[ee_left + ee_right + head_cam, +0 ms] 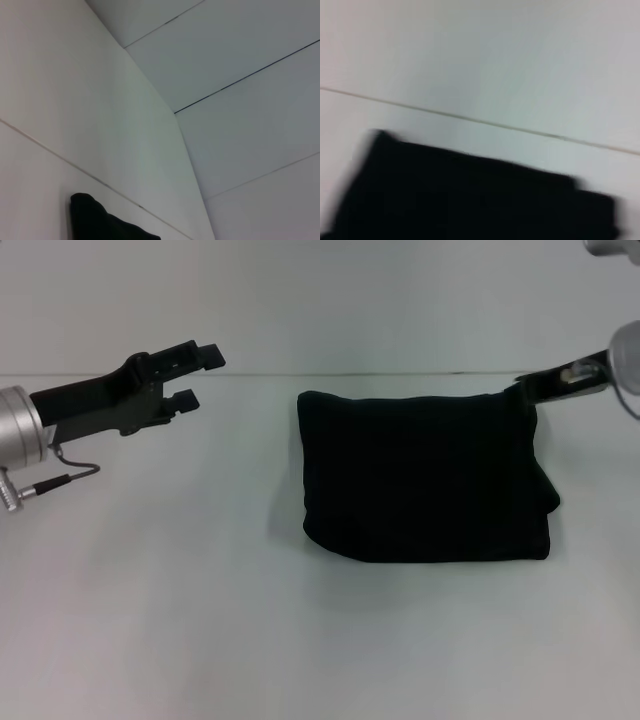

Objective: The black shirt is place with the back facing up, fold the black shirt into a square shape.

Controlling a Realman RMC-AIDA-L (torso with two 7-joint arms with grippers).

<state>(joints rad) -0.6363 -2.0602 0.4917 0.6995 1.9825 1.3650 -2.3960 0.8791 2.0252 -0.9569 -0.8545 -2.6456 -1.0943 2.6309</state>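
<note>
Head view shows the black shirt (425, 478) folded into a compact, roughly square bundle on the white desk (150, 620). Left end effector (195, 378) hovers well apart, fingers spread. Right end effector (540, 385) touches the shirt's far right corner; its grip cannot be told.

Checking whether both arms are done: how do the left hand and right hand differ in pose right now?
The left hand hangs open, well clear of the black shirt; the right hand sits at the shirt's far right corner, fingers hidden. The left shows fully; the right is partly cut off. Both are black.
</note>
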